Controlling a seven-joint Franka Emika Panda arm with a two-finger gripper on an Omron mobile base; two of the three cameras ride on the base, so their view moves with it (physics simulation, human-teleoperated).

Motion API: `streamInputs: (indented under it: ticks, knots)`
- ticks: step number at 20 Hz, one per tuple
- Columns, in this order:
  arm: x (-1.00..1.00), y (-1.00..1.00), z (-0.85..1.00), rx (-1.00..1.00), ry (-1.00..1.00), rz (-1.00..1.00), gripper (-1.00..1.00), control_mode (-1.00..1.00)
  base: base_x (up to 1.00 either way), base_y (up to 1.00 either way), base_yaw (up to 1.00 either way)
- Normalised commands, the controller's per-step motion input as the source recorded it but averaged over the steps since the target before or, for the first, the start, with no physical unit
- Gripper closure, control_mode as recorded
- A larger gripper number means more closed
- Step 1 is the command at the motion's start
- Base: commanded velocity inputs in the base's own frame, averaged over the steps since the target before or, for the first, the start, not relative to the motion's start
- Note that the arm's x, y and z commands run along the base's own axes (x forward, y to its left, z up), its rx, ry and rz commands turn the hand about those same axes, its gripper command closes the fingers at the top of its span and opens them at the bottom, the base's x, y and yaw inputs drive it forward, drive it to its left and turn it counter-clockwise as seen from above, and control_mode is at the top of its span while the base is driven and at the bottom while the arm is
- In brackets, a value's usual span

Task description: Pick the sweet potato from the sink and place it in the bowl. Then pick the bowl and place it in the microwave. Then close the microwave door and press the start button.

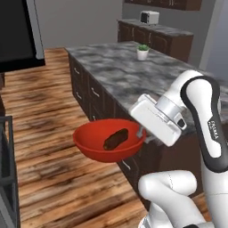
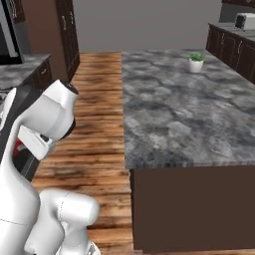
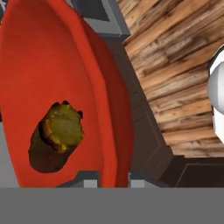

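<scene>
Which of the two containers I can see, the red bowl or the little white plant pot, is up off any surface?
The glossy red bowl, pinched at its rim by the gripper above the wooden floor; the small white plant pot sits on the grey stone counter.

Lettering: one small dark mark on the white arm (image 1: 213,133), running lengthwise along the upper link beside its black stripe, seen in the left base view (too small and blurred to read). No legible text, numbers or signs on anything else in the three views.
</scene>
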Motion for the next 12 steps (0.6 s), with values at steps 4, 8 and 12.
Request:
streamInputs:
  ticks: [4, 8, 12]
  knots:
    - [0.00, 0.00, 0.00, 0.00, 0.00, 0.00, 1.00, 1.00, 0.71, -0.08, -0.16]
    - [0.00, 0.00, 0.00, 0.00, 0.00, 0.00, 1.00, 1.00, 0.78, 0.04, -0.15]
    - [0.00, 0.00, 0.00, 0.00, 0.00, 0.00, 1.00, 1.00, 0.58, 0.01, -0.13]
